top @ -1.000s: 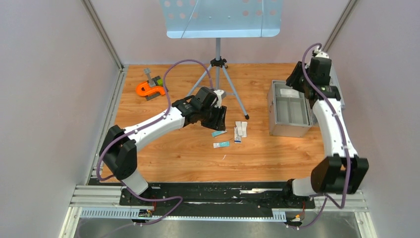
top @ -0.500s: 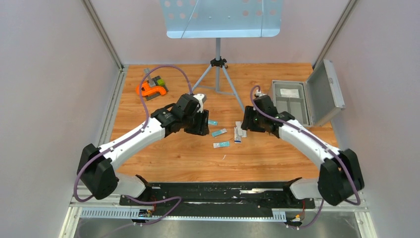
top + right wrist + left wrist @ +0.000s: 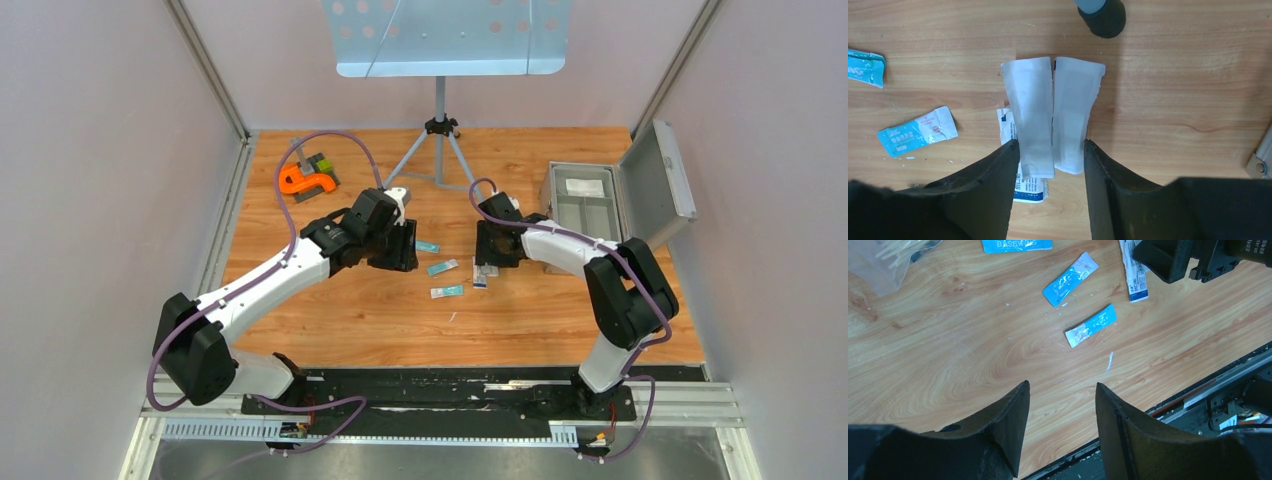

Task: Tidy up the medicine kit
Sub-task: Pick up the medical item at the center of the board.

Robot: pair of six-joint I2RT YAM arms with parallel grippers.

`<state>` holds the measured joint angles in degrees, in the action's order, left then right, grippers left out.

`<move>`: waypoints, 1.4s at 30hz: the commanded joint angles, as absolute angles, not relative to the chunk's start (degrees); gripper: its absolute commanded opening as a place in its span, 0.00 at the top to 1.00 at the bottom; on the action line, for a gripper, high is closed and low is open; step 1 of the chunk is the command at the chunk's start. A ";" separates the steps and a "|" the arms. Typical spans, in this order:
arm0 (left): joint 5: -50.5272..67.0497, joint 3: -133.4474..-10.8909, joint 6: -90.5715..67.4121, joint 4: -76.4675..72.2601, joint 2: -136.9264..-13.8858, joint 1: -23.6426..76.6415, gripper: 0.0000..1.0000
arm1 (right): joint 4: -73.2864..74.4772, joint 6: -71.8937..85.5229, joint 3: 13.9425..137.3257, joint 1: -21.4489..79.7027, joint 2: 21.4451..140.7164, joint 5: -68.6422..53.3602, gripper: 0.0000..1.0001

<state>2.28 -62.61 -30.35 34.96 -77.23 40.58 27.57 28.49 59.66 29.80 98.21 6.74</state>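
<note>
**While the medicine kit (image 3: 551,195) is standing open, packets are being left loose on the table (image 3: 350,320)**

At the far left of the overhead view, an orange clamp (image 3: 305,181) is being shown lying near the table's back edge. Towards the middle, the left gripper (image 3: 1062,390) is being held above bare wood, its jaws parted and nothing between them. Ahead of it in its wrist view, an upper blue sachet (image 3: 1069,279) and a lower blue sachet (image 3: 1091,325) are being seen lying flat and apart from each other. A larger blue packet (image 3: 1017,244) is being cut off by the frame's top edge.

Further right, the right gripper (image 3: 1052,147) is being held low over a left white packet (image 3: 1028,115) and a right white packet (image 3: 1075,110), which are lying side by side. Its jaws are being kept apart, one finger at each outer side of the packets' near ends. Whether the fingers are touching them cannot be told. A printed packet (image 3: 1020,189) is being partly covered by the left white one. A black stand foot (image 3: 1104,17) is resting just beyond the pair.

At the far right, the medicine kit is sitting on the table, well apart from the packets, with its lid (image 3: 655,180) being held up on its right side. A white pouch (image 3: 584,186) is lying in its rear compartment.
</note>
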 commanded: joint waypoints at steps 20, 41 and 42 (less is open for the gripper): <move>3.44 -62.18 -30.42 32.43 -76.84 40.52 0.41 | 25.58 29.09 59.68 28.87 95.22 12.47 0.62; 3.70 -62.14 -30.52 32.13 -77.47 40.52 0.41 | 23.66 28.24 60.26 26.64 100.28 11.63 0.86; 3.69 -62.05 -30.59 32.09 -77.45 40.52 0.41 | 23.81 28.22 60.21 26.63 99.73 11.75 0.89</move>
<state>3.62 -62.13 -30.35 33.61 -77.25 40.58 24.97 28.25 60.01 26.57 100.53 11.68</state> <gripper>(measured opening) 0.589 0.171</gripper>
